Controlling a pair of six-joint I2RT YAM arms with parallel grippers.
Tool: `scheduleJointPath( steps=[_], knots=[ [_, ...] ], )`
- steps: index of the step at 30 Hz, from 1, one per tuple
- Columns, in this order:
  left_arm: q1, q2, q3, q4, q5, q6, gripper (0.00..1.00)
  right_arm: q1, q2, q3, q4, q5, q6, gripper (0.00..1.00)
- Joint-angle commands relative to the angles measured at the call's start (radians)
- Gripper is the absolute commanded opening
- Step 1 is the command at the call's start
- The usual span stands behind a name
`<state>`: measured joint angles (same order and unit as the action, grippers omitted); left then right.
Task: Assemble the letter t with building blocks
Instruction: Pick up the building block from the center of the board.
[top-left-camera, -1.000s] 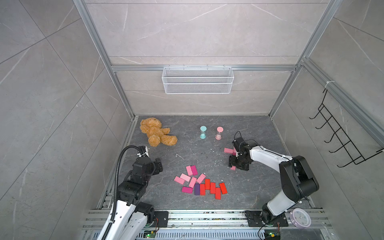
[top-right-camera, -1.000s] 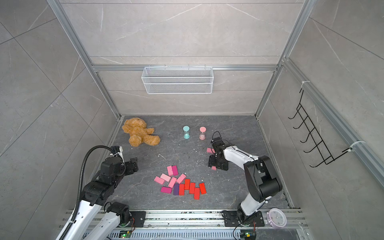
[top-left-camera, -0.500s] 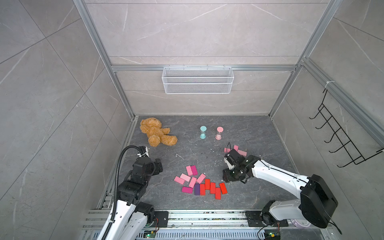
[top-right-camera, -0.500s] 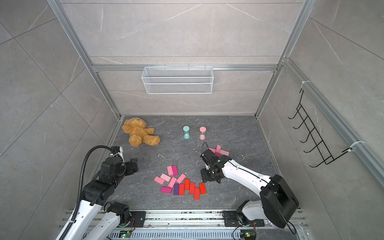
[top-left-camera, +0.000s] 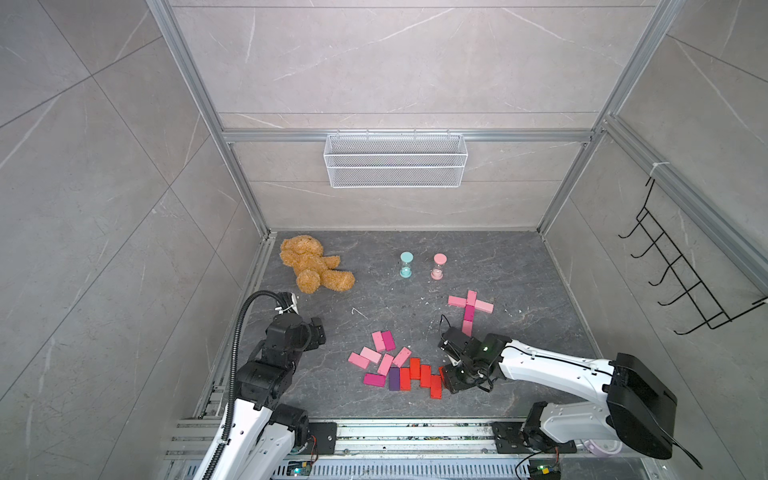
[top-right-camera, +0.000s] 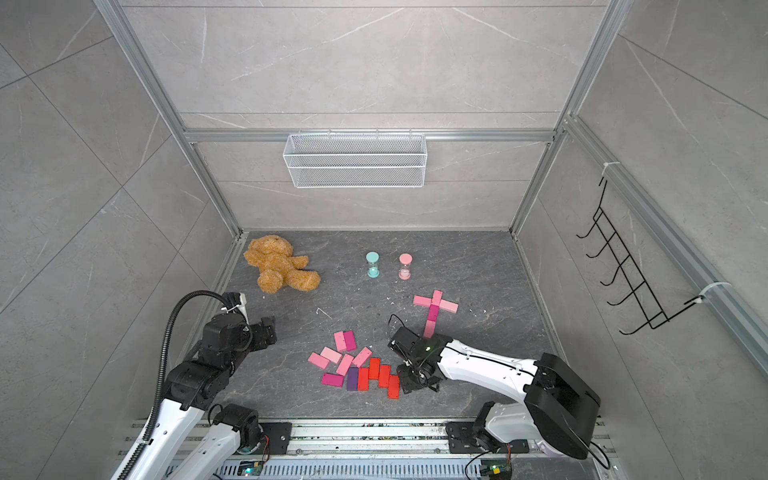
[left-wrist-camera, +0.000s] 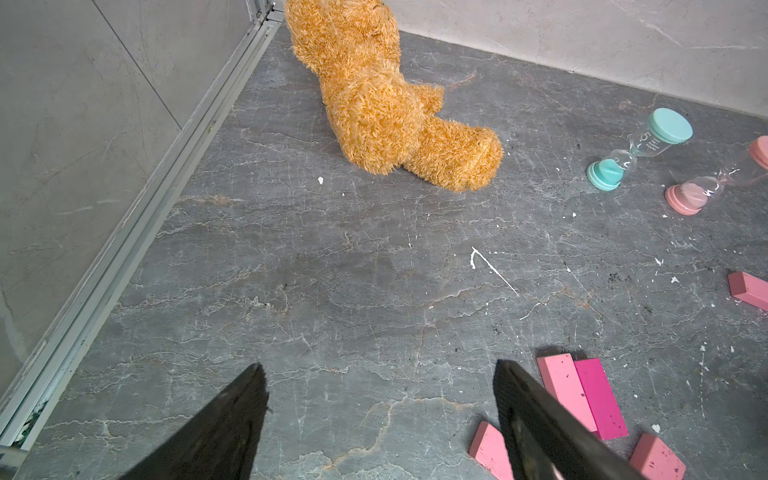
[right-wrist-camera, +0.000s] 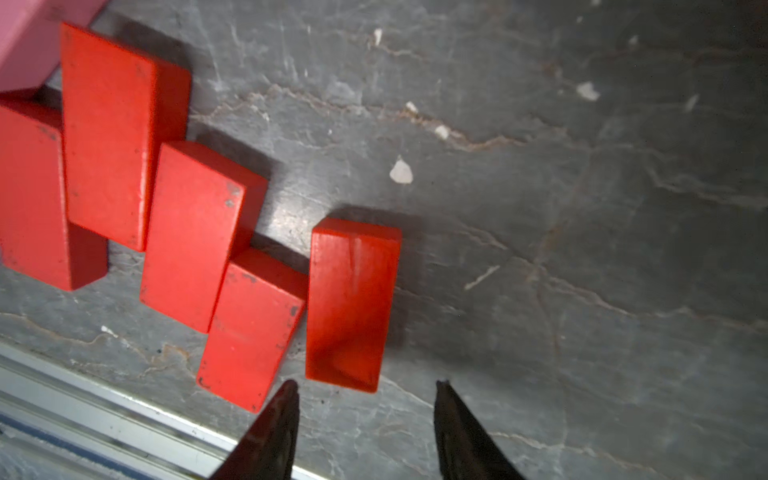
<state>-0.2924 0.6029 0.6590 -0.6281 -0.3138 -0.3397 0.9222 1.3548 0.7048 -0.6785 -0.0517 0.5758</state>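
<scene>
**A:** Where is the right end effector (right-wrist-camera: 367, 395)?

**B:** Low in its wrist view. Its fingers are partway apart with nothing between them, and the near end of a red block (right-wrist-camera: 353, 303) lies just ahead of the tips.

**A:** How will that block handle?

**B:** I'd judge it light and rigid, like painted wood. It won't give, but the smooth faces could slip or pivot if it is pinched by one end. Take it across the two long sides at mid-length. A neighbouring red block (right-wrist-camera: 249, 328) sits almost against one long side, so that finger has little room.

**A:** And the other blocks?

**B:** In a top view the red row (top-left-camera: 419, 376) lies lower centre with the purple block (top-left-camera: 394, 378) beside it. The loose pink and magenta blocks (top-left-camera: 384, 357) are just above and to the left.

**A:** The left end effector (left-wrist-camera: 378, 363)?

**B:** It is wide and empty, and it hovers over the bare surface (top-left-camera: 519, 270).

**A:** Farther back?

**B:** The started t (top-left-camera: 470, 305) is right of centre. It has a light-pink crossbar on a stem of pink and magenta blocks, all lying flat. The teddy bear (top-left-camera: 309, 266) and the two hourglass timers (top-left-camera: 406, 264) are behind it, well apart from the blocks.
</scene>
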Motion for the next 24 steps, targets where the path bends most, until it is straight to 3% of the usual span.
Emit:
scheduleJointPath(
  steps=[1,20,24],
  knots=[
    [-0.003,-0.007,0.027,0.005,-0.021,0.003,0.88,0.010,0.049,0.002,0.015,0.041,0.019,0.52],
    [-0.003,-0.018,0.024,0.005,-0.024,-0.002,0.88,0.012,0.207,0.073,0.034,0.107,-0.065,0.41],
    [-0.002,-0.022,0.022,0.006,-0.024,0.000,0.88,0.012,0.208,0.091,0.021,0.118,-0.077,0.23]
  ],
)
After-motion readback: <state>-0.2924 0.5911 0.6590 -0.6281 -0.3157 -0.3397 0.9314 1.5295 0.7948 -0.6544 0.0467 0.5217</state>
